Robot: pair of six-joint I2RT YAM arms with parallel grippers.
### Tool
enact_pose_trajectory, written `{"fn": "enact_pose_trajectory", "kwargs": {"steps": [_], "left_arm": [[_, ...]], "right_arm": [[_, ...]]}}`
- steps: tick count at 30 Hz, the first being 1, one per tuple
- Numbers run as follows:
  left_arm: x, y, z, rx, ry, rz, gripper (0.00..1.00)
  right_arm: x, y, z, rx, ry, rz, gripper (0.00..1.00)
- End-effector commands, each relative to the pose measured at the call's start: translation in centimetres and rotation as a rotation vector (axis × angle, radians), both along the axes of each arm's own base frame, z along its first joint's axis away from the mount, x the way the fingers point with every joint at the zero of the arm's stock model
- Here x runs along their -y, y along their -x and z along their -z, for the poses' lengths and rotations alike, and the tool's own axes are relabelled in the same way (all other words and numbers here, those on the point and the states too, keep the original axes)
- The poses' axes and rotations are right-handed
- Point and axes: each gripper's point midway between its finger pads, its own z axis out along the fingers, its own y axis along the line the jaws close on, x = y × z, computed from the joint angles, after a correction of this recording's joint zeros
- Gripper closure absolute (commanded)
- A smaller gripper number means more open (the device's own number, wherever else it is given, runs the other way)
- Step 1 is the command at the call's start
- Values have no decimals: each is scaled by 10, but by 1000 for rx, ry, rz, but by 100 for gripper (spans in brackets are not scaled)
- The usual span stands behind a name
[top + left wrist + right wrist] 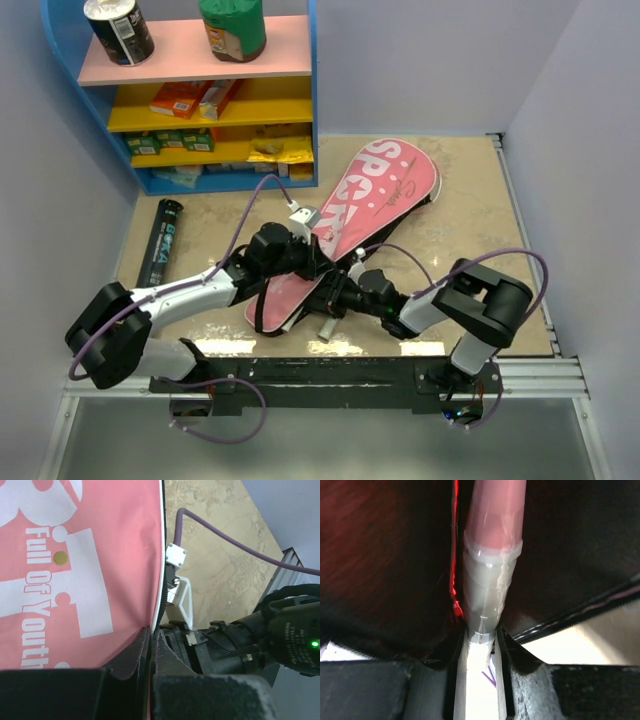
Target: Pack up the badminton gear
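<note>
We see the pink cover tilted, with its edge held up off the table. Its long axis runs on a diagonal. The wide rounded head with the white "SPORT" lettering points toward the far right corner, and the narrow end points toward the middle of the near edge.

The left end effector reaches in from the left side to that narrow end. In the left wrist view it is clenched on the cover's black edge, with the fabric pinched between its pads.

The right end effector comes from the right side and meets the same narrow end. In the right wrist view it is grasping a racket by its handle. The handle is pink, with a clear wrap over its lower part. It points straight away from the fingers into the dark, red-tinted inside of the cover, so its long axis is in line with the cover's.

The black tube with teal lettering lies by the table's left edge, just in front of the blue shelf unit in the far left corner. Its long axis runs roughly near to far, and its near end is right beside the left arm.
</note>
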Motion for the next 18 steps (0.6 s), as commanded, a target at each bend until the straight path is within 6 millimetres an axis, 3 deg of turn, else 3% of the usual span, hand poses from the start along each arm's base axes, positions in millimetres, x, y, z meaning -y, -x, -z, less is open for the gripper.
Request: {"fn": "enact_pose_trajectory", "kwargs": {"steps": [1, 8, 13, 18], "left_arm": [[11, 32, -23, -30, 87, 132, 100], [3, 29, -19, -40, 83, 117, 100], [2, 28, -13, -46, 69, 114, 100], [1, 28, 2, -72, 57, 113, 100]], "right_arm": [[4, -58, -50, 147, -191, 256, 100], [24, -64, -48, 162, -211, 355, 100], [24, -65, -53, 183, -205, 353, 100], [34, -65, -41, 177, -133, 380, 100]]}}
